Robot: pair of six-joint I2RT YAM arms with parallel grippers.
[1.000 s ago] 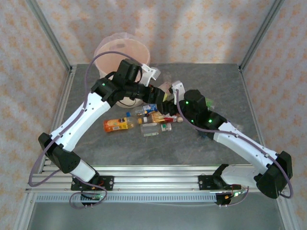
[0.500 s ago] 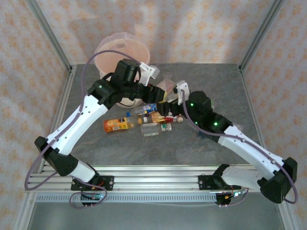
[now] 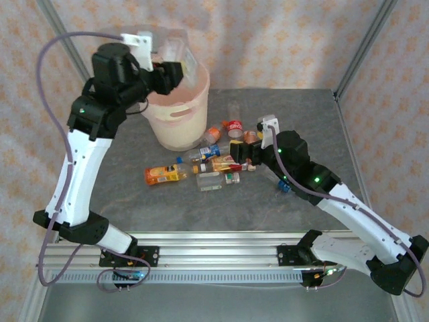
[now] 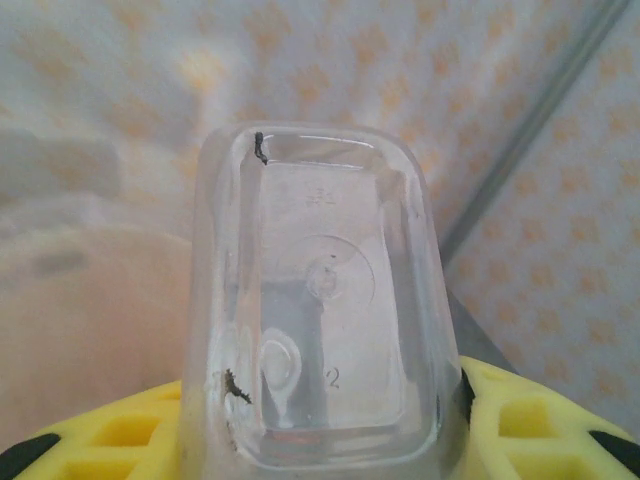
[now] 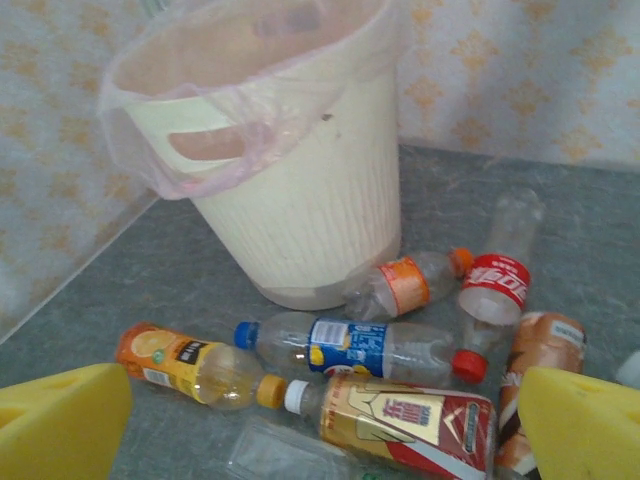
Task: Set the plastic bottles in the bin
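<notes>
Patterned cream wallpaper closes in a grey table [image 3: 134, 194] edged with aluminium rails. On the left, the left gripper [image 3: 173, 70] is raised high and clamped on a clear bottle [image 3: 184, 59], which hangs over the far side of the bin [image 3: 175, 124] at the table's back left. I judge this to be the drop step. The bottle looks to be above the bin's mouth, so the next move calls for parting the jaws once I am sure it clears the rim.

The left wrist view gives me what the overhead cannot. It shows the bottle's square moulded base end-on between the yellow pads [image 4: 540, 420], with what I take for the bin's pale inside blurred at lower left.

Moving right, the other bottles [image 3: 214, 166] lie loose on the table, just in front of and beside the bin. The right gripper [image 3: 242, 158] hovers well above them, jaws wide apart with nothing between. Its wrist view sorts out the heap: an orange-juice bottle [image 5: 190, 365], a blue-labelled bottle [image 5: 360, 345] and a red-labelled bottle [image 5: 497, 285], all on their sides. It also shows a thin pink liner [image 5: 150, 150] draped over the bin's rim.
</notes>
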